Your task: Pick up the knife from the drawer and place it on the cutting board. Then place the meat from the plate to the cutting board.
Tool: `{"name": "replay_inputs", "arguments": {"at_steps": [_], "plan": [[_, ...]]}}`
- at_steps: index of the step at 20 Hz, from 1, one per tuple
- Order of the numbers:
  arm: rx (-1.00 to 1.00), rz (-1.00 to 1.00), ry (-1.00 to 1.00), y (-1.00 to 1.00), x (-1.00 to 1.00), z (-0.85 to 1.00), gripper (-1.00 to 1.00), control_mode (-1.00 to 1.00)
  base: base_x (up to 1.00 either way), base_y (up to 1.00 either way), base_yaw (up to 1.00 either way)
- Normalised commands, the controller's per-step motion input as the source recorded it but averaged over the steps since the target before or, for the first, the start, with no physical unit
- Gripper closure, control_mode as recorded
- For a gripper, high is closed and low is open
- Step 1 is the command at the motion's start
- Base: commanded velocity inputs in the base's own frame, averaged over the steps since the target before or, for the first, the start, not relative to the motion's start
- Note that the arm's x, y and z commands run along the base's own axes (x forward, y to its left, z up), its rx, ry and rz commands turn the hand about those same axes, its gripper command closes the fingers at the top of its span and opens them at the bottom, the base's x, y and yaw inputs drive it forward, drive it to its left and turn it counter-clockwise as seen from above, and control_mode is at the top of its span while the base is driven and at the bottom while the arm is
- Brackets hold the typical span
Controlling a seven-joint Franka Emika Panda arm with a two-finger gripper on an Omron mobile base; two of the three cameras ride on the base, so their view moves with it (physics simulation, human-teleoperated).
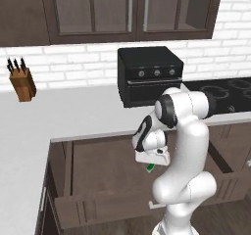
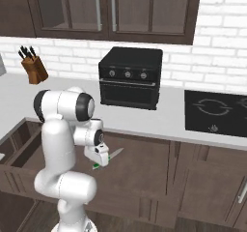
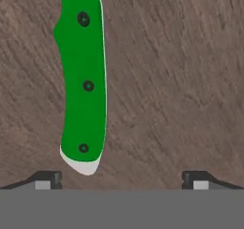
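Early stage, nothing placed so far. The drawer (image 1: 98, 175) is pulled open under the worktop (image 1: 59, 111) and the knife (image 3: 82, 80) lies flat on its wooden floor. The gripper (image 3: 121, 179) hangs low inside the drawer, right over the knife, jaws spread wide and empty; the green handle sits nearer one fingertip (image 3: 46, 179) than the other, off centre, touching neither. From the right base view the knife (image 2: 107, 159) peeks out just beside the hand, blade pointing away from the arm.

Left to do, by my read:
- centre on the handle, close, lift
- carry the knife to the cutting board
- move the meat from the plate to the board

A knife block (image 1: 21, 82), toaster oven (image 1: 149, 75) and hob (image 2: 214, 111) sit on the worktop.
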Motion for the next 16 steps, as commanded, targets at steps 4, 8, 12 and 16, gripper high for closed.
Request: {"name": "replay_inputs", "arguments": {"at_steps": [4, 8, 12, 16], "plan": [[0.00, 0.00, -0.24, 0.00, 0.13, -0.10, -1.00, -1.00, 0.00, 0.00, 0.00], [0.00, 0.00, -0.12, 0.00, 0.05, -0.37, -1.00, -1.00, 0.00, 0.00, 0.00], [0.00, 0.00, -0.02, -0.02, 0.04, -0.40, -1.00, -1.00, 0.00, 0.00, 0.00], [0.00, 0.00, 0.00, 0.00, 0.36, -0.10, -1.00, -1.00, 0.00, 0.00, 0.00]]}}
